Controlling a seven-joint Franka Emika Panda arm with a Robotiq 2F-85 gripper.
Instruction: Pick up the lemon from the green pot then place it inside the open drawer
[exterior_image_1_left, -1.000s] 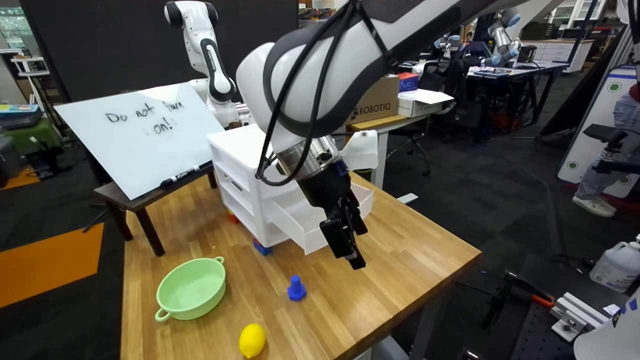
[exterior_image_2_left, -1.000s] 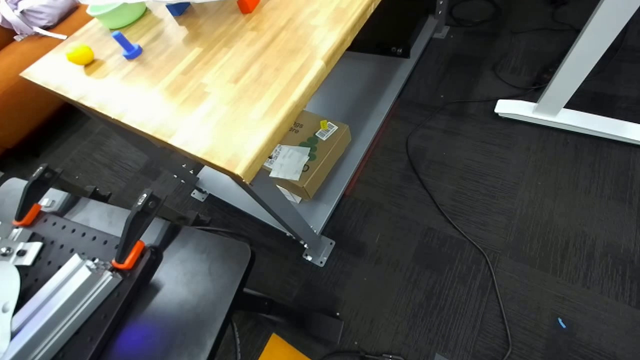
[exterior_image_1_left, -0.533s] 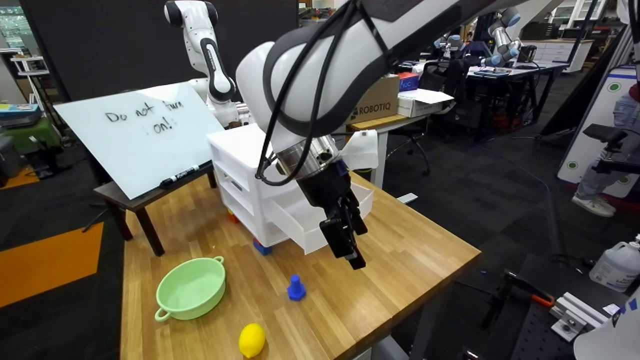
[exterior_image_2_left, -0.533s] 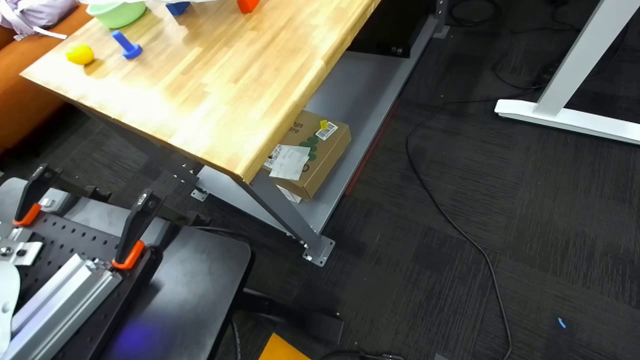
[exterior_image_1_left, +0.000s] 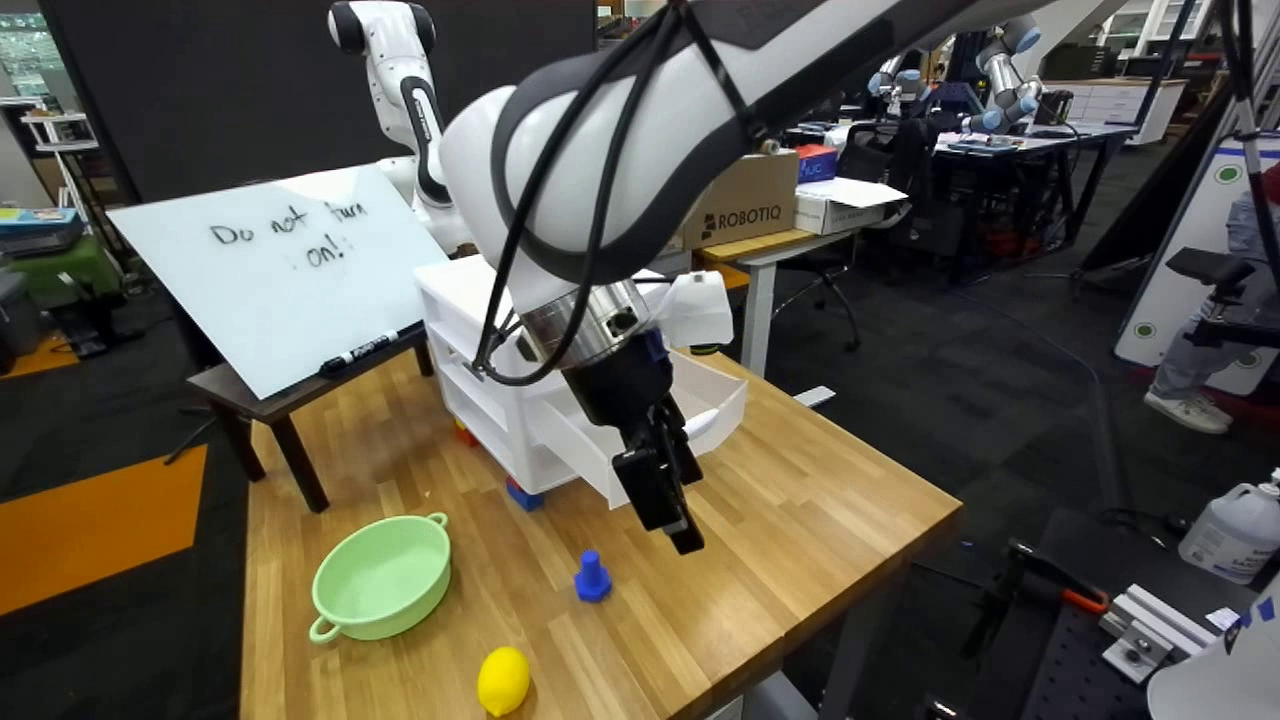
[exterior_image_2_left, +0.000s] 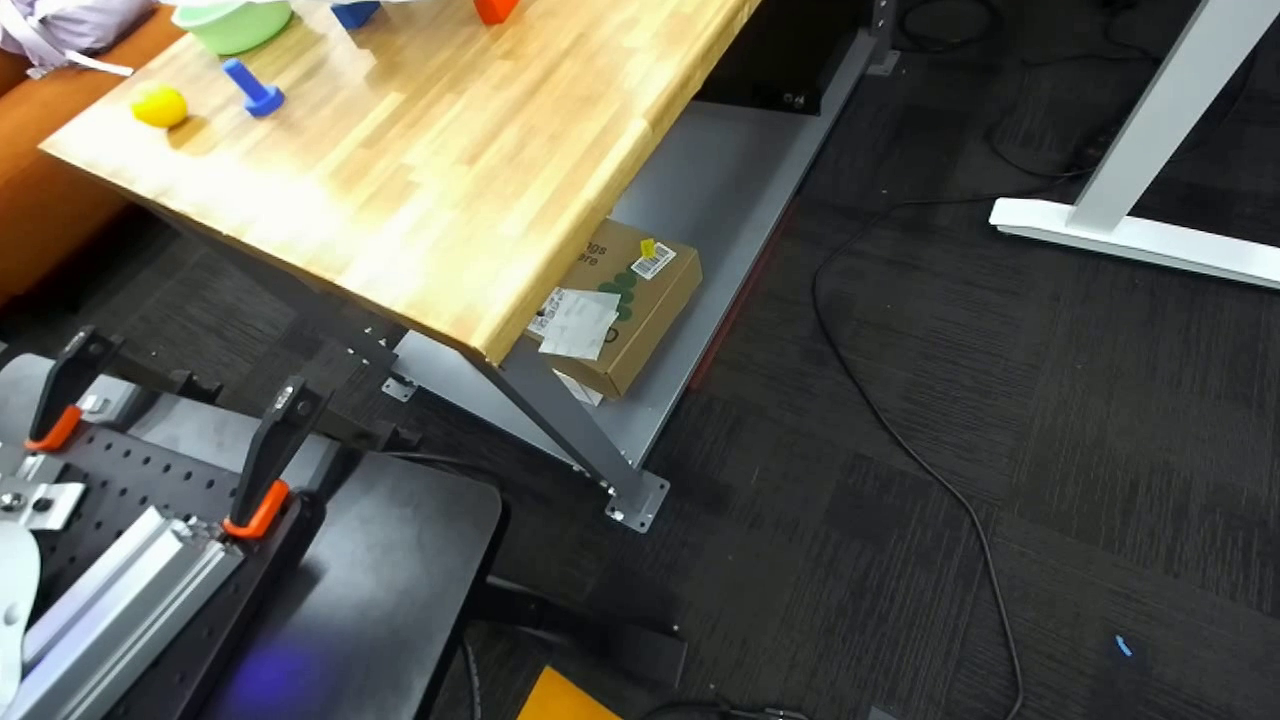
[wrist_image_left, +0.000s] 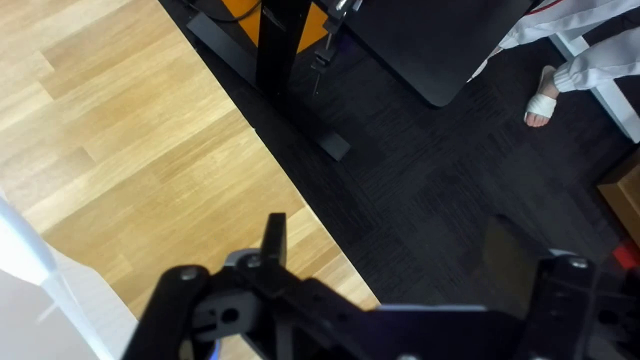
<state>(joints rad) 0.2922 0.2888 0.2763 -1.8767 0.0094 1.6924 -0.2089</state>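
"Foreseeing trouble?"

"Yes: the hand is spread wide, empty; the lemon lies on the worktop, outside the green pot, and a glancing touch could roll it away."

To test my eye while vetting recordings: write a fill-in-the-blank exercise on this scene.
With the bright yellow roundish lemon on the wooden table, the lemon count inside the shallow pale green round pot is ____.
The wide shallow white plastic drawer is pulled ____, not pushed in.
The tilted white rectangular board reads "Do not turn ____!"
The black two-fingered gripper is not shut but ____.
Answers: zero; out; on; open.
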